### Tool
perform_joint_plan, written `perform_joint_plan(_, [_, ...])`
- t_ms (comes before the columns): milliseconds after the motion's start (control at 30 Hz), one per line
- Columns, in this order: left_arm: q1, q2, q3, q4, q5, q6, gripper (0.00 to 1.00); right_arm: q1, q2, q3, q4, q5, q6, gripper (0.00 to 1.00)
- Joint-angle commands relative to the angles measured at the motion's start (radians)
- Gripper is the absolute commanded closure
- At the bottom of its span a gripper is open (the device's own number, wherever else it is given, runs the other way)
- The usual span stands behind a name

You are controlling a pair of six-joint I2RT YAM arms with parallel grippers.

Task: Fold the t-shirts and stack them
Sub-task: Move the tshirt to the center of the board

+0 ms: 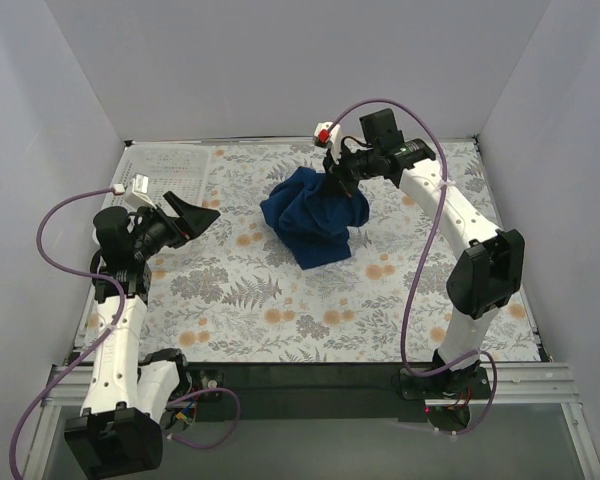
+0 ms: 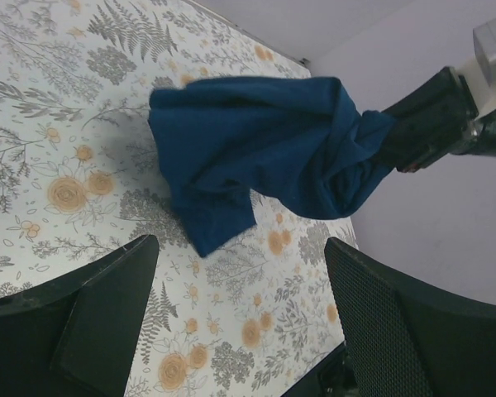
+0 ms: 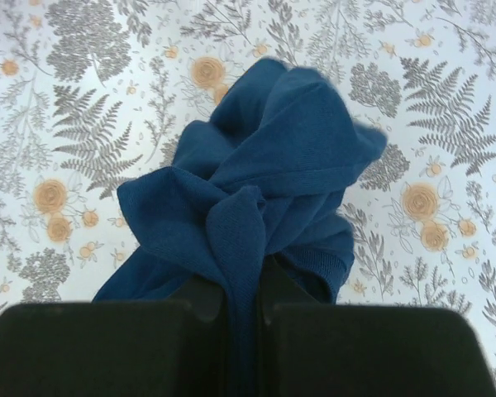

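A dark blue t-shirt (image 1: 310, 220) hangs bunched over the back middle of the floral table. My right gripper (image 1: 337, 178) is shut on a fold at its top edge and lifts it; the lower part hangs above the cloth. In the right wrist view the fabric (image 3: 256, 198) is pinched between the black fingers (image 3: 190, 302). My left gripper (image 1: 195, 217) is open and empty, held above the table's left side, apart from the shirt. In the left wrist view the shirt (image 2: 256, 149) hangs beyond its two spread fingers (image 2: 380, 314).
The floral tablecloth (image 1: 280, 310) covers the table. A white perforated tray (image 1: 165, 165) lies at the back left corner. Grey walls close the left, back and right sides. The arm bases stand at the near edge (image 1: 310, 375).
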Motion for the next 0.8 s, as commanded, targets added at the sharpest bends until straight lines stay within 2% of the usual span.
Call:
perform_joint_plan(0, [-0.022, 0.007, 0.015, 0.015, 0.061, 0.041, 0.24, 0.039, -0.001, 0.123, -0.037, -0.082, 0.029, 0.99])
perform_joint_plan(133, [-0.026, 0.012, 0.024, 0.009, 0.064, 0.046, 0.24, 0.049, -0.028, 0.145, 0.009, 0.025, 0.072, 0.99])
perform_joint_plan(267, [-0.033, 0.016, 0.03, 0.012, 0.068, 0.044, 0.24, 0.049, -0.045, -0.01, 0.023, 0.119, 0.026, 0.99])
perform_joint_plan(333, [-0.045, 0.025, 0.034, 0.021, 0.068, 0.043, 0.25, 0.05, -0.047, -0.132, 0.049, 0.114, 0.021, 0.9])
perform_joint_plan(367, [-0.051, 0.032, 0.036, 0.023, 0.068, 0.037, 0.25, 0.056, -0.042, -0.168, 0.063, 0.116, 0.021, 0.84])
perform_joint_plan(400, [-0.068, 0.035, 0.039, 0.026, 0.071, 0.037, 0.25, 0.061, -0.034, -0.221, 0.092, 0.125, 0.03, 0.6])
perform_joint_plan(467, [-0.091, 0.053, 0.048, 0.032, 0.055, 0.04, 0.25, 0.073, 0.008, -0.228, 0.095, 0.149, 0.041, 0.34])
perform_joint_plan(500, [-0.121, 0.061, 0.051, 0.032, 0.047, 0.049, 0.25, 0.073, 0.018, -0.22, 0.098, 0.174, 0.047, 0.16])
perform_joint_plan(567, [-0.155, 0.082, 0.071, 0.014, 0.004, 0.067, 0.24, 0.069, 0.001, -0.205, 0.098, 0.223, 0.044, 0.11])
perform_joint_plan(600, [-0.202, 0.09, 0.079, 0.002, -0.011, 0.09, 0.24, 0.064, -0.013, -0.2, 0.1, 0.27, 0.04, 0.02])
perform_joint_plan(700, [-0.279, 0.12, 0.097, -0.031, -0.065, 0.13, 0.24, 0.004, -0.108, -0.216, 0.098, 0.288, 0.017, 0.02])
perform_joint_plan(767, [-0.319, 0.13, 0.099, -0.025, -0.077, 0.171, 0.24, -0.077, -0.209, -0.283, 0.114, 0.257, -0.002, 0.02])
